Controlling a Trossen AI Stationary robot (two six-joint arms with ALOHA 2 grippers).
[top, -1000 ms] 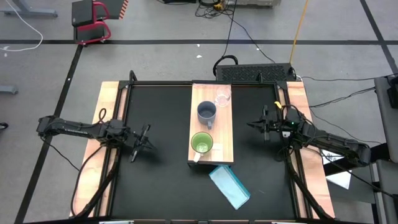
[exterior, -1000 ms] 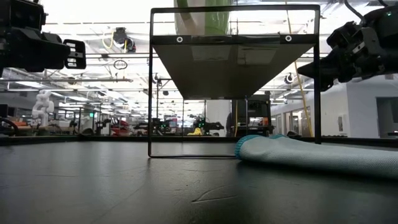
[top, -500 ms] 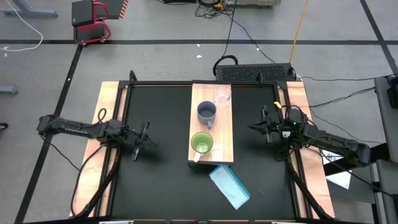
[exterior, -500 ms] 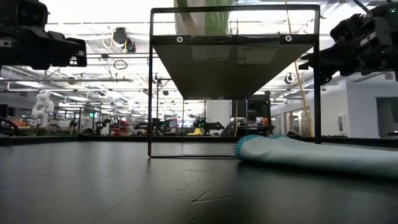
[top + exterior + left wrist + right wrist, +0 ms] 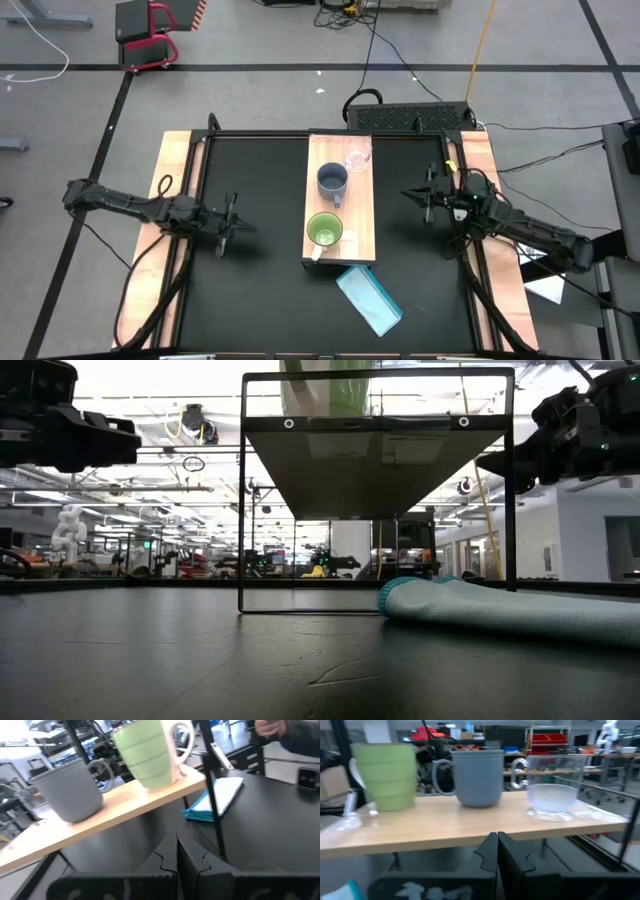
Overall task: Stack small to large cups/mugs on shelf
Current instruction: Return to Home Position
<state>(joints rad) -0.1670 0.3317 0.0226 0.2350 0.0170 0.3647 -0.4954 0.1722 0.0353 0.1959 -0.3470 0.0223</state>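
Glass cup (image 5: pixel 552 785), grey mug (image 5: pixel 477 777), green mug (image 5: pixel 385 775) line wooden shelf (image 5: pixel 445 827).

My overhead camera looks straight down on the whole table (image 5: pixel 260 285), with the shelf (image 5: pixel 360 215) at its centre. My low camera sits at tabletop height, looking level beneath the shelf into the room (image 5: pixel 120 550). Each wrist camera faces the shelf close up from opposite sides; both catch the green mug (image 5: pixel 145 755) and grey-blue mug (image 5: pixel 70 790).

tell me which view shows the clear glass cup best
Right wrist view: the small clear glass cup stands side-on on the light-wood shelf. The high view shows it faintly from above; low and left wrist views miss it.
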